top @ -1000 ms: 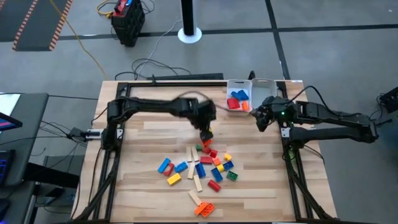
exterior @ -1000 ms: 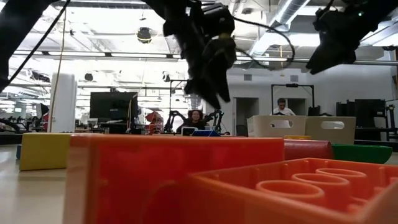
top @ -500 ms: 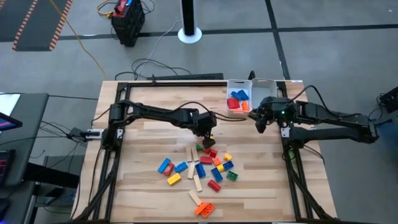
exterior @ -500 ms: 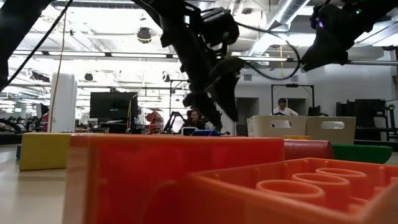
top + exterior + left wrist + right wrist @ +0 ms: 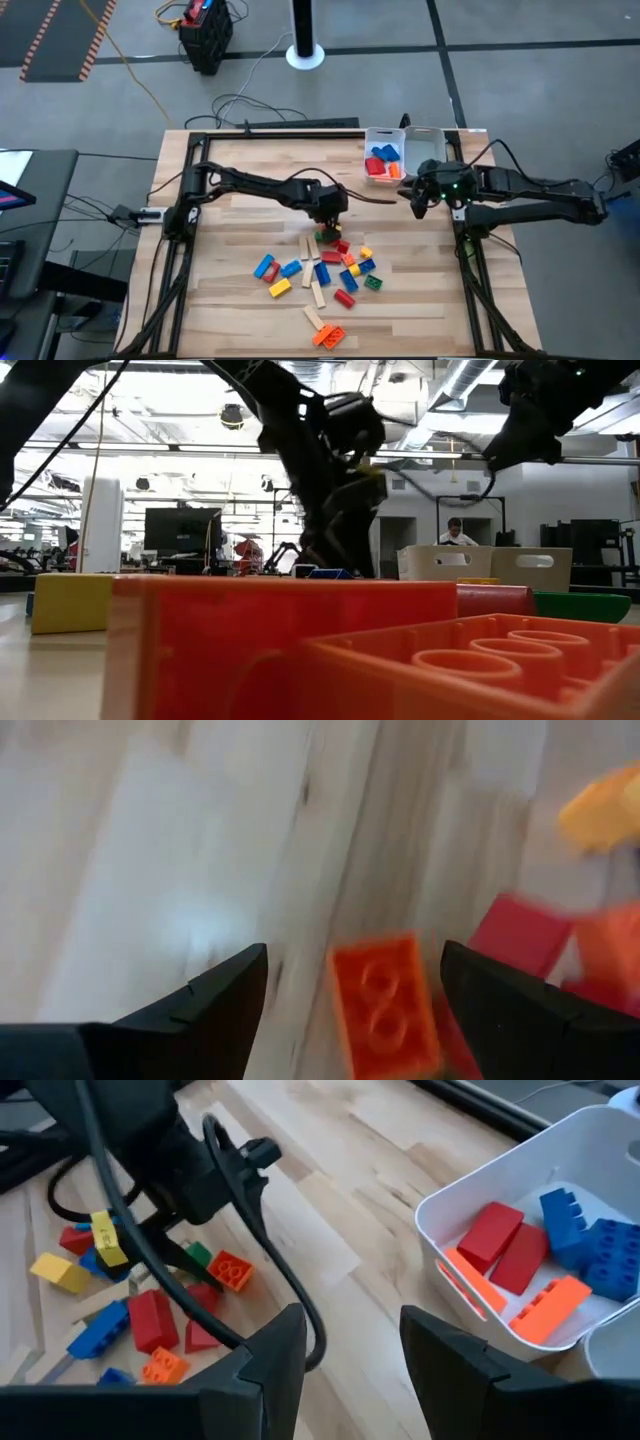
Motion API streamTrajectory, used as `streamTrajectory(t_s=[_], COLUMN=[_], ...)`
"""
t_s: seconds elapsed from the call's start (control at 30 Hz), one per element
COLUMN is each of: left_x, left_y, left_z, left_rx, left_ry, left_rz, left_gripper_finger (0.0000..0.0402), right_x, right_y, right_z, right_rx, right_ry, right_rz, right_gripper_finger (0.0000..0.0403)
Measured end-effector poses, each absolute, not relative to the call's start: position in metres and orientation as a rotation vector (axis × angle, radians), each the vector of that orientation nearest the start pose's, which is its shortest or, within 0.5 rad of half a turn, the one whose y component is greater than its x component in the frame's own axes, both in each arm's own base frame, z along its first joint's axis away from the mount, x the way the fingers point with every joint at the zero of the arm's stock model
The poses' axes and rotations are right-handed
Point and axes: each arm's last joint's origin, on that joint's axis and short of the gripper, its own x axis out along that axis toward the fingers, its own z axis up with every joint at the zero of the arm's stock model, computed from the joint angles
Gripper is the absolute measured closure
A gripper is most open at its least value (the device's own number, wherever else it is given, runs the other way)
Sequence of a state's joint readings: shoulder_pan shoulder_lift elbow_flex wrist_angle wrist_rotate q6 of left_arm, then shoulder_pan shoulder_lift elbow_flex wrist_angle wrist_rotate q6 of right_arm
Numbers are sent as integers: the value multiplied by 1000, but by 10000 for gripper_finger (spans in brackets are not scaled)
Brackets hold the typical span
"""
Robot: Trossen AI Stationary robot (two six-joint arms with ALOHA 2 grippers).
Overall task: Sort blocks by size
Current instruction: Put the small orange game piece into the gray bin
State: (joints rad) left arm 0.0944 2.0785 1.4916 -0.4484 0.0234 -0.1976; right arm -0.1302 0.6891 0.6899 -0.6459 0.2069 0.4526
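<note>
On my wooden table (image 5: 230,250) the white tray (image 5: 385,140) sits at the far edge, holding red, blue and orange bricks (image 5: 530,1260); a second tray (image 5: 428,145) beside it I can't read. The loose blocks (image 5: 320,275) lie scattered mid-table. My left gripper (image 5: 330,222) hangs at the pile's far edge, fingers spread wide and holding nothing, an orange two-stud brick (image 5: 385,1005) between them. My right gripper (image 5: 418,200), near the trays, is partly open and empty.
</note>
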Motion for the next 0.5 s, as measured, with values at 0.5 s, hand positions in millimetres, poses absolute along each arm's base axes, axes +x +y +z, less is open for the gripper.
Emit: streamTrajectory(t_s=[0.5], left_x=[422], left_y=[40], left_z=[145], left_rx=[-253], left_ry=[1056], left_rz=[138], left_gripper_finger=[150], right_x=[141], right_y=[-25], right_z=[278], right_rx=[401], right_ry=[502], right_rz=[-455], right_gripper_finger=[210])
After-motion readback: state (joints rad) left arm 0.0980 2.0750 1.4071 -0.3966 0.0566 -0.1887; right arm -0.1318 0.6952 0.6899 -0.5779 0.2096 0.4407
